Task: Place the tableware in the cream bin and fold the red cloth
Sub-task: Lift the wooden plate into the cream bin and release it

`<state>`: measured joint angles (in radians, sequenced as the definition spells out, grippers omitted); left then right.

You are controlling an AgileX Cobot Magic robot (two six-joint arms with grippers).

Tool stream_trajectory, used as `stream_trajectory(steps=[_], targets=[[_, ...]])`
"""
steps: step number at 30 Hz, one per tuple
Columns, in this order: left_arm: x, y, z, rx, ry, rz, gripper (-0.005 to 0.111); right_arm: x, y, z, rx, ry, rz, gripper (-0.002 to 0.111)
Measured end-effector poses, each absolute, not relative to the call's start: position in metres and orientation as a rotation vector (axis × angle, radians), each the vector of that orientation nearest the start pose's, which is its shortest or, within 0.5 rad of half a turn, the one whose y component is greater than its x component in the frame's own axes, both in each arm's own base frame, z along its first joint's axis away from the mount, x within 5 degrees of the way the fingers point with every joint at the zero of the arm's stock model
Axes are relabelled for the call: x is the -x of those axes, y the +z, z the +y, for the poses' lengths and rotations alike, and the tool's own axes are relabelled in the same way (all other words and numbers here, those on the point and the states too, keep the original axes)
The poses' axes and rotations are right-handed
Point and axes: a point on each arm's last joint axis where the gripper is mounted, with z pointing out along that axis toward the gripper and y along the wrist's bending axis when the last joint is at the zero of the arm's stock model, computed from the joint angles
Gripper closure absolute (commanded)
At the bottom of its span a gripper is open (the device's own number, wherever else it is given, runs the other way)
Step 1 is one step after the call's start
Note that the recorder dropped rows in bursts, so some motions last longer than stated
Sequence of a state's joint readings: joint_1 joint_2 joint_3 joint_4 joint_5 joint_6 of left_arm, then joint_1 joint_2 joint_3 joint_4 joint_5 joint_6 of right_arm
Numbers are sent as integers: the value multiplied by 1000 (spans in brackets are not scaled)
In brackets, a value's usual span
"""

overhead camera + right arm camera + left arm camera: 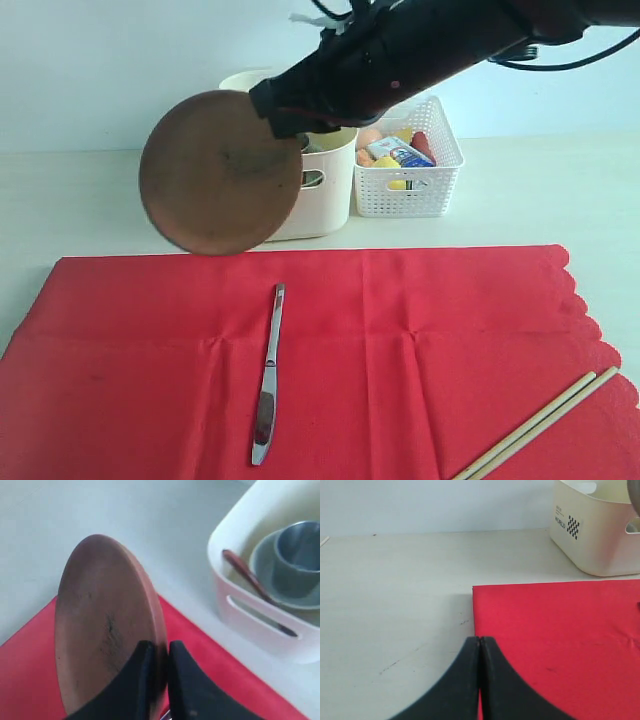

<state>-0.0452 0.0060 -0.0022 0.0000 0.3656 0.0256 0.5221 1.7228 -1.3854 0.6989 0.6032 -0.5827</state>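
Note:
My right gripper (160, 647) is shut on the rim of the round brown wooden plate (220, 172) (100, 625), holding it on edge in the air above the red cloth's (330, 360) far edge, just left of the cream bin (325, 205). Inside the bin (235, 600) I see the steel cup (297, 555) standing in the pale bowl (265, 562), with the dark wooden spoon (250, 580) leaning beside them. The silver knife (268, 375) and the chopsticks (545, 420) lie on the cloth. My left gripper (480, 641) is shut and empty, held well above the table, pointing towards the cloth's (560, 630) far left corner.
A white lattice basket (410, 185) holding food items and a small carton stands right of the cream bin. The pale table (395, 595) stretches left of the cloth. The right arm (420, 50) reaches across from the upper right.

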Motion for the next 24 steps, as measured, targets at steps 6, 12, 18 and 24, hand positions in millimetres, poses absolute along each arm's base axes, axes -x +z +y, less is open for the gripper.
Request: stream_trajectory(steps=[6, 12, 18, 24], targets=[[-53, 181, -2, -66, -14, 1852, 107, -346, 305, 203, 609, 616, 2144, 108], [-53, 181, -2, -66, -14, 1852, 107, -369, 312, 185, 496, 534, 2064, 108], [-53, 181, -2, -66, -14, 1852, 107, -421, 314, 176, 472, 503, 2029, 108], [-53, 181, -2, -66, -14, 1852, 107, -488, 275, 183, 496, 528, 2065, 108]])
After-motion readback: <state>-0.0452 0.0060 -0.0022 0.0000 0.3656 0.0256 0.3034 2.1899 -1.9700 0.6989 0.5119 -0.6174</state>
